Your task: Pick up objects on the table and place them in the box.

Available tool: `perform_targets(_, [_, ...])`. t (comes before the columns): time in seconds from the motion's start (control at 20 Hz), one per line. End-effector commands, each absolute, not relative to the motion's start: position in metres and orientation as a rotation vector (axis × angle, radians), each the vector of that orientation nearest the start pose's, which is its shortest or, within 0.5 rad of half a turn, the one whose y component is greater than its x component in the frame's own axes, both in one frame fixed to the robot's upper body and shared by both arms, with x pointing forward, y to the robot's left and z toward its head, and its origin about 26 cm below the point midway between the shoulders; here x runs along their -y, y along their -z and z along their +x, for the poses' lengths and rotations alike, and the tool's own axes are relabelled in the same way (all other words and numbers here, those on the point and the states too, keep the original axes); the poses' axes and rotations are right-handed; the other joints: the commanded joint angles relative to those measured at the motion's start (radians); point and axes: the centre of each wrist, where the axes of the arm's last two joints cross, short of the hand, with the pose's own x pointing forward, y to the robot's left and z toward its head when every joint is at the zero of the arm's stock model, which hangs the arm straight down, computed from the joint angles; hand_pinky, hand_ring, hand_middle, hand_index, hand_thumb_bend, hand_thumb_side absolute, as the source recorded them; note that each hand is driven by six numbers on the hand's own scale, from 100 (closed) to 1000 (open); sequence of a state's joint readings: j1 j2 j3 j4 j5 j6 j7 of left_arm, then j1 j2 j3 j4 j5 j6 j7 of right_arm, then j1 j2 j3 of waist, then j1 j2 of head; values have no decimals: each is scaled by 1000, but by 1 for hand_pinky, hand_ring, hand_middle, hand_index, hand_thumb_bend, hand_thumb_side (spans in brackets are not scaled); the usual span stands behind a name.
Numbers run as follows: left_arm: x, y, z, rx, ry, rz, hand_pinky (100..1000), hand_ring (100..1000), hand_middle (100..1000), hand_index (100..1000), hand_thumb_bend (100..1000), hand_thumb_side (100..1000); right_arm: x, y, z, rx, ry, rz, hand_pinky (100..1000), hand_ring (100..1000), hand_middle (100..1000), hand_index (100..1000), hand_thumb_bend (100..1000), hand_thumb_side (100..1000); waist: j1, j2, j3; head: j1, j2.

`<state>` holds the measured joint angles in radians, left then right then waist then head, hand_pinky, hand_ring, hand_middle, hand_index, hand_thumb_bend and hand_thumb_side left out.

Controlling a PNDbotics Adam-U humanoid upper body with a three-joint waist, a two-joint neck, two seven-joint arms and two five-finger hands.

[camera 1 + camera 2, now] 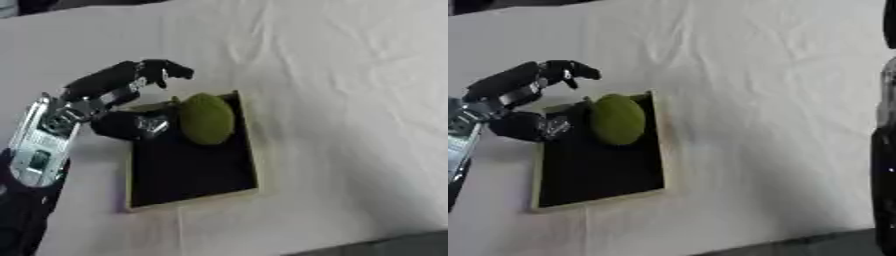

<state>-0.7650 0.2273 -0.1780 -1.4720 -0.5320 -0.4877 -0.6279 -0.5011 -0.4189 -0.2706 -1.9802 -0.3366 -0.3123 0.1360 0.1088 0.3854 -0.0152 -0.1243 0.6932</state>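
- A shallow rectangular box [194,170], pale-rimmed with a black inside, lay on the tabletop [350,100] under creased white cloth.
- A matte green oval object [206,119] sat in its far part.
- The left hand [118,102] hovered at the far-left corner, fingers curled around nothing.

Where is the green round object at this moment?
The green object lies inside the box, at its far end near the middle of the left eye view, just right of the left hand, whose curled fingers are apart from it.
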Motion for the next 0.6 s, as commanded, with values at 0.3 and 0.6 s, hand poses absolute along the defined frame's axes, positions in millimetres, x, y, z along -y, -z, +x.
perform_targets(0.3, [-182, -244, 399, -2261, -2305, -221, 698, 864, 805, 937, 100, 607, 321, -297, 296, -3384, 416, 22, 757, 888, 584, 814, 100, 507, -8, -23, 3, 2, -10])
perform_targets(0.6, [-225, -277, 378, -2669, -1900, -254, 632, 803, 746, 893, 100, 386, 323, -298, 296, -3382, 405, 32, 757, 887, 584, 813, 100, 507, -11, -21, 12, -9, -21])
